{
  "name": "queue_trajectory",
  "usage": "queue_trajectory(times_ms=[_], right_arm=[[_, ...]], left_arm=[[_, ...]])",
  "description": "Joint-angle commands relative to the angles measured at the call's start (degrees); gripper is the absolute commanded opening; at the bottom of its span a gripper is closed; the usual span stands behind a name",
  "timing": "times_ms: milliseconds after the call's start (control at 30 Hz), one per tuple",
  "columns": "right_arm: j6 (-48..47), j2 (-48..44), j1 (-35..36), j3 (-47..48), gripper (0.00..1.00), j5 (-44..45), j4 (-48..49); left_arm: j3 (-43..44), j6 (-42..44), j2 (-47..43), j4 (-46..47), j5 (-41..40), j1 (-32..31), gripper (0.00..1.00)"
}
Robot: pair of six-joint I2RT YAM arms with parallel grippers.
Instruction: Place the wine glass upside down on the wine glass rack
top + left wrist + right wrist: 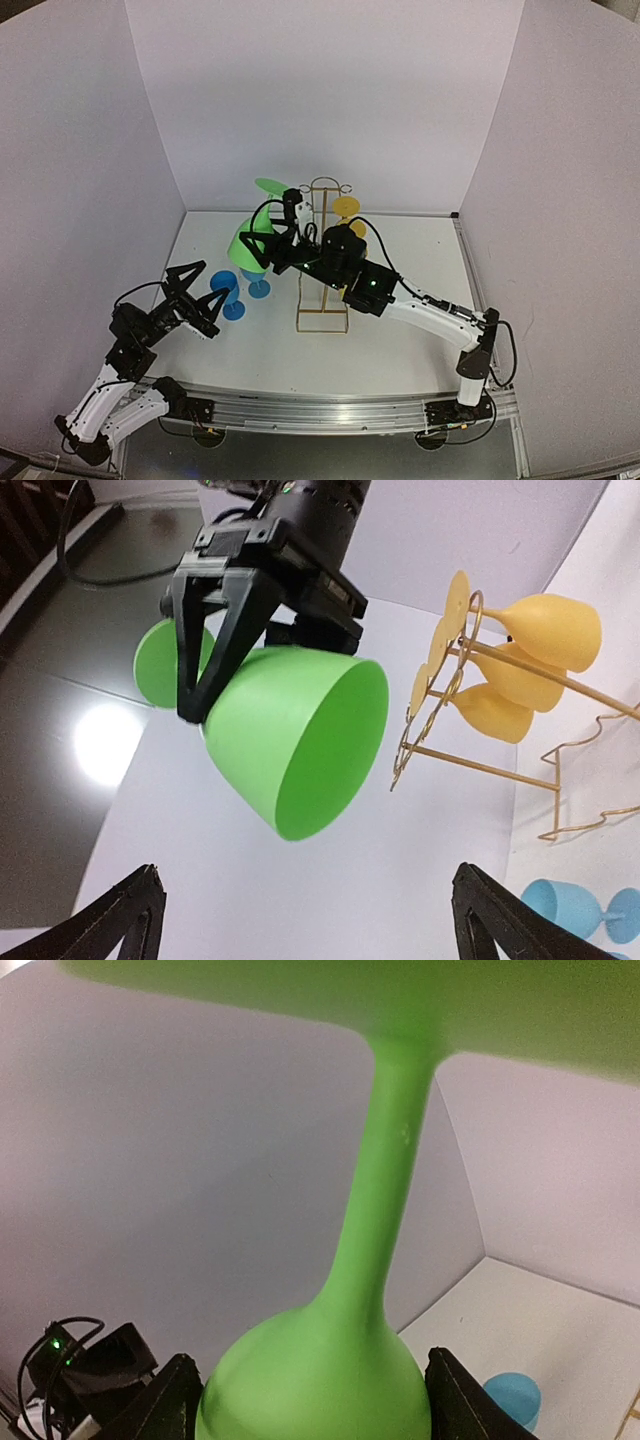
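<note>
R tool (310,1400) clamps green wine glass (300,740) by bowl, foot up, just left of wine glass rack (323,322). L tool (203,300) spread wide, empty, further left. Best approach IMO: hold glass level, slide stem into an open loop w/o nudging rack.

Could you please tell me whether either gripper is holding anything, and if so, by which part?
The right gripper holds the green wine glass by its bowl. The left gripper is open and holds nothing.
</note>
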Motion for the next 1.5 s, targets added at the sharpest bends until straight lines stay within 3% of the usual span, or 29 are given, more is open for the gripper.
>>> queue_trajectory(times_ms=[0,67,200,400,633,900,1467], right_arm=[[-11.73,-5.7,0.11,-2.84,0.36,-5.11,0.78],[-14.96,-6.82,0.13,-3.58,0.35,-7.07,-0.16],[-19.14,-8.44,0.14,-3.91,0.34,-10.88,-1.88],[-20.41,-9.61,0.15,-4.32,0.32,-15.87,-2.17],[-20.41,-7.25,0.31,-1.58,0.31,-22.02,-2.08],[-20.24,-3.86,1.05,1.73,0.3,-24.53,-1.08],[-20.3,-2.01,1.15,1.73,0.29,-24.15,1.3]], left_arm=[[14.46,-24.71,3.9,-16.86,-4.76,-0.13,1.0],[20.54,-31.99,6.53,-22.79,-3.55,-0.11,1.0],[27.82,-39.79,10.3,-34.64,6.93,-0.11,1.0],[34.09,-49.36,14.74,-40.05,19.82,-0.1,1.0],[38.75,-60.21,20.92,-32.99,26.06,-0.12,1.0],[42.17,-62.57,26.93,-37.39,30.71,-0.09,0.98],[41.22,-66.3,28.34,-31.03,33.35,-0.16,0.66]])
